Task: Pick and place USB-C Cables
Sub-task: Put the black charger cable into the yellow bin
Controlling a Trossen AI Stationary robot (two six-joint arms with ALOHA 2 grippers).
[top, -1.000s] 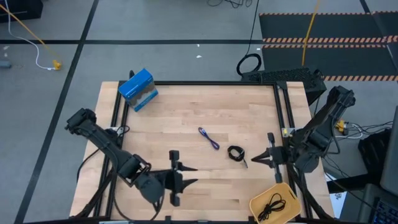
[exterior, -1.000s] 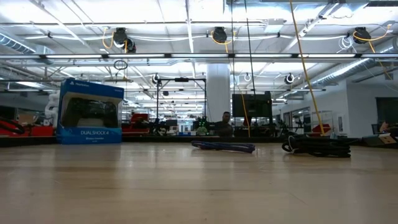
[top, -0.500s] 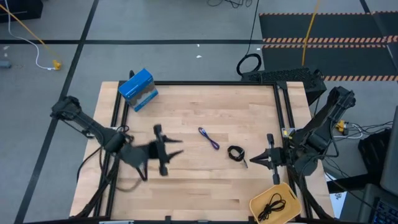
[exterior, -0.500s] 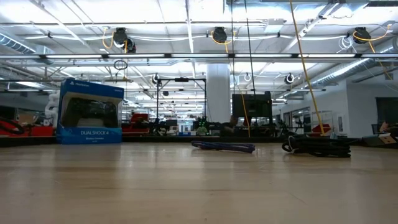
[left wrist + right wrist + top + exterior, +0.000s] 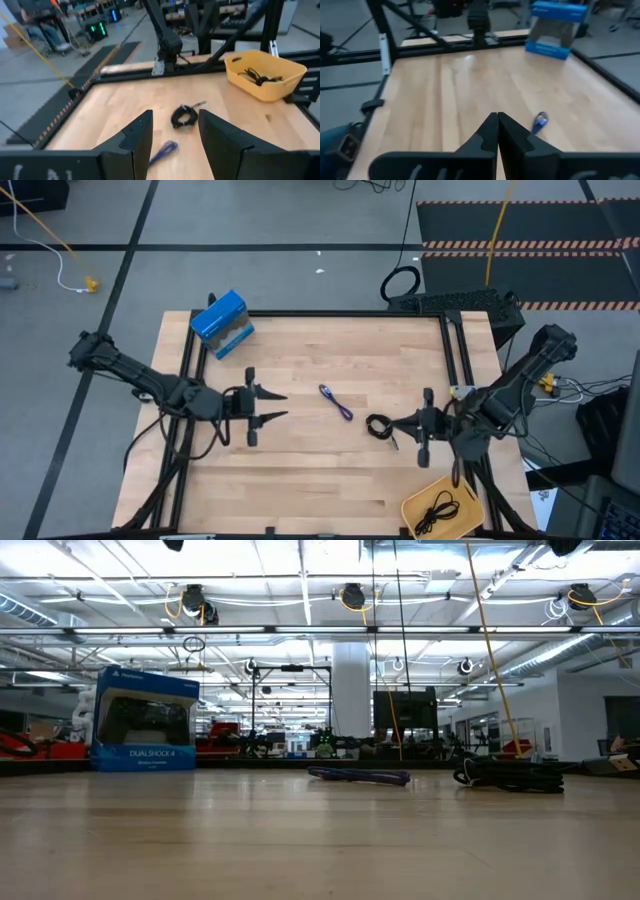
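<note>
A blue-purple USB-C cable lies on the table's middle; it also shows in the low view and the wrist views. A coiled black cable lies to its right. Another black cable lies in the yellow bin. My left gripper is open and empty, left of the blue-purple cable, pointing at it. My right gripper is shut and empty, its tip just right of the black coil, which its fingers hide in the right wrist view.
A blue box stands at the table's far left corner. The yellow bin sits at the near right corner. Black frame rails run along the table's edges. Bare wood lies between the cables and the box.
My left gripper has swung from the table's near edge toward the far edge, turning until it points at the blue-purple cable. My right gripper has gone toward the table's left, up to the black coil. The cables have not moved.
</note>
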